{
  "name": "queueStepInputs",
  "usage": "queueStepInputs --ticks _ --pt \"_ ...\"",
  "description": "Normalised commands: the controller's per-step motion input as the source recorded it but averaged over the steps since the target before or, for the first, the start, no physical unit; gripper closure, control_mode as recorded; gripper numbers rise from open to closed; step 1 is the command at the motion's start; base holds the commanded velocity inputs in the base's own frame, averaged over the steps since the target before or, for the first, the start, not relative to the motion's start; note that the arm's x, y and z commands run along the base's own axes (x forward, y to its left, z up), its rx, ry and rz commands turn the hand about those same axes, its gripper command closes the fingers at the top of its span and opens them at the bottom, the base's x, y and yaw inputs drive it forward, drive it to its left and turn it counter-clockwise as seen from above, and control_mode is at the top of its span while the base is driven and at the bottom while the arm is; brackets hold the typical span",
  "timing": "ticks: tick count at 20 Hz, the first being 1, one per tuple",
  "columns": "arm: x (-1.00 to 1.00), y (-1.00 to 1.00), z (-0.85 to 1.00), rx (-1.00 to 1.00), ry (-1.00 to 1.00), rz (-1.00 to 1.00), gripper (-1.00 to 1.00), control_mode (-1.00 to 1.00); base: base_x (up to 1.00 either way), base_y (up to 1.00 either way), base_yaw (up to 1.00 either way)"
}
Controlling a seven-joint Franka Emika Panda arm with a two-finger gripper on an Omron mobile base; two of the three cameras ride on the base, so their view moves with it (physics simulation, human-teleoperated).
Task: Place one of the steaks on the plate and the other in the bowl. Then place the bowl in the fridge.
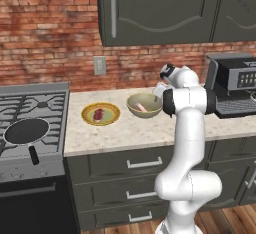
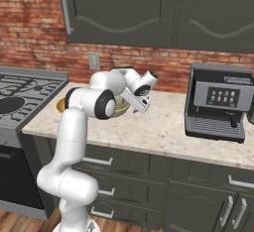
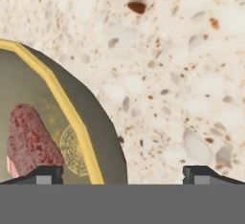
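Note:
The yellow-rimmed plate lies on the counter with one steak on it. To its right stands the tan bowl with the other steak inside. My gripper hangs just right of the bowl, low over the counter, and shows again in the right base view. In the hand view the gripper is open with the bowl's rim between its fingertips. The bowl's rim and its steak lie at the left of that view.
A stove with a black frying pan stands left of the counter. A coffee machine sits at the counter's right end. Dark wall cabinets hang above. The speckled counter has free room in front of the plate and bowl.

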Motion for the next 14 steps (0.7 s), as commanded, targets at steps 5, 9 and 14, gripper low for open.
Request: queueStepInputs --ticks 5,9,14 --pt "0.0 0.06 -0.03 0.0 0.0 0.02 -1.0 -1.0 0.0 0.0 0.0" --pt "0.0 0.04 0.0 0.0 0.03 0.01 -1.0 -1.0 0.0 0.0 0.0" --pt "0.0 0.1 0.0 0.0 0.01 0.0 -1.0 -1.0 0.0 0.0 0.0"
